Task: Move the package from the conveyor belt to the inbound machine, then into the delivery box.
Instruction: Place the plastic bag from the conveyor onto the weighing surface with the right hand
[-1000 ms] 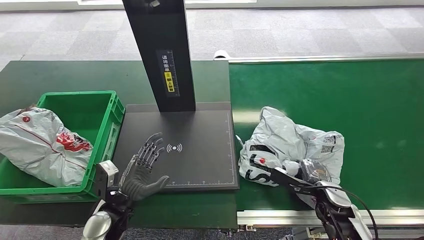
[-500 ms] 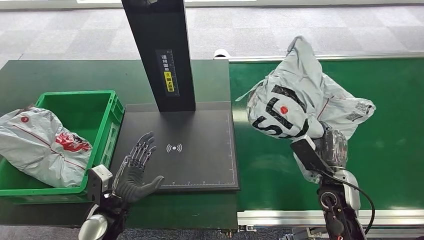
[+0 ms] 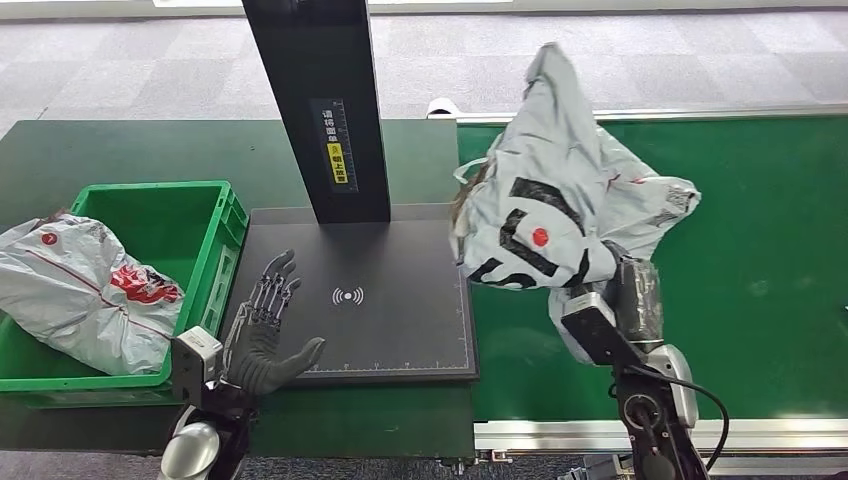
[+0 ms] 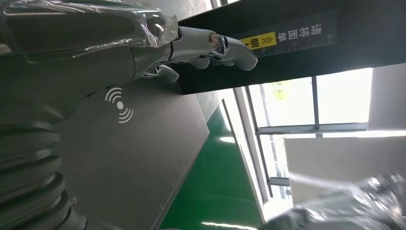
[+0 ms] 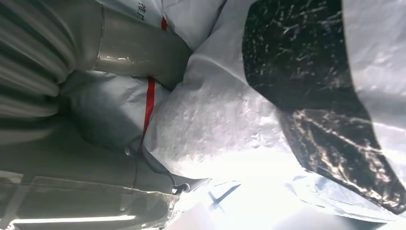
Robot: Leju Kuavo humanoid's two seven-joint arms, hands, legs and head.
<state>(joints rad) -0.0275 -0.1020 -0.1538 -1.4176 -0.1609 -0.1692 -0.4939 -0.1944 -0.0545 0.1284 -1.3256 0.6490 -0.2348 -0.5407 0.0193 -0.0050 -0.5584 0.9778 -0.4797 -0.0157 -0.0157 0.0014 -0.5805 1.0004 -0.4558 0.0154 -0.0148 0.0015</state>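
A grey plastic mailer package [image 3: 560, 195] with black lettering and a red dot hangs in the air over the seam between the green conveyor belt [image 3: 740, 230] and the black scanner plate [image 3: 390, 300]. My right hand [image 3: 628, 290] grips it from below, its fingers buried in the bag. The right wrist view has the package [image 5: 268, 110] pressed against my thumb [image 5: 139, 48]. My left hand [image 3: 262, 335] hovers open over the plate's near left corner, fingers spread. In the left wrist view the fingers [image 4: 210, 45] stretch above the plate's wave symbol [image 4: 119, 104].
The scanner's black post [image 3: 320, 110] rises at the back of the plate. A green crate [image 3: 215, 215] to the left holds another grey mailer with red print [image 3: 80, 285]. A metal rail [image 3: 560, 432] edges the belt's near side.
My right hand has lifted the package off the belt and carried it left toward the scanner plate. My left hand has drawn back slightly toward the plate's near left corner.
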